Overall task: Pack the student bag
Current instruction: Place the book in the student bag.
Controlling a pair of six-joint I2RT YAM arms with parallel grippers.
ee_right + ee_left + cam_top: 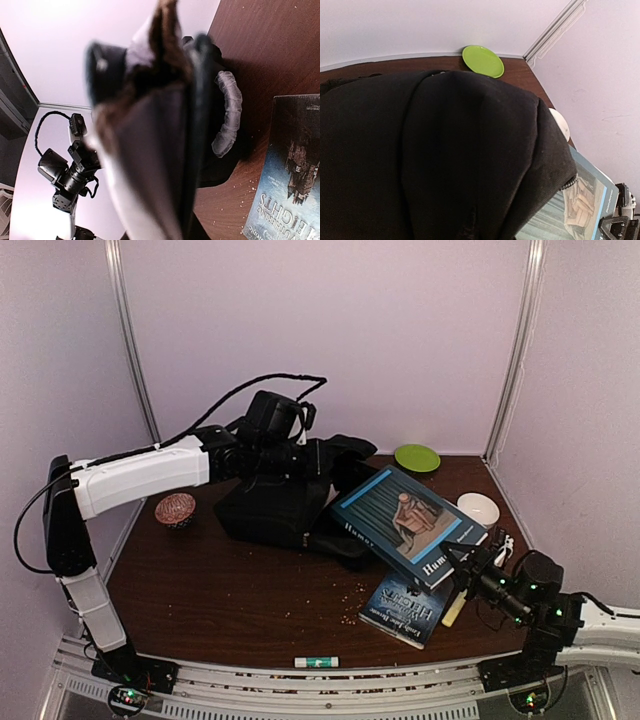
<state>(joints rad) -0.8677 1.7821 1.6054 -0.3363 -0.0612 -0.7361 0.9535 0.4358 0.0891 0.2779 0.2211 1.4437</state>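
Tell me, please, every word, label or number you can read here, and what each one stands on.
"Hume": spine of the large blue paperback book; repeated on its cover, partly hidden.
"UTHERING EIGHTS": cover of the dark blue paperback book, first letters cut off by the frame.
Author line on that cover: too small to read.
Label on the small white tube: too small to read.
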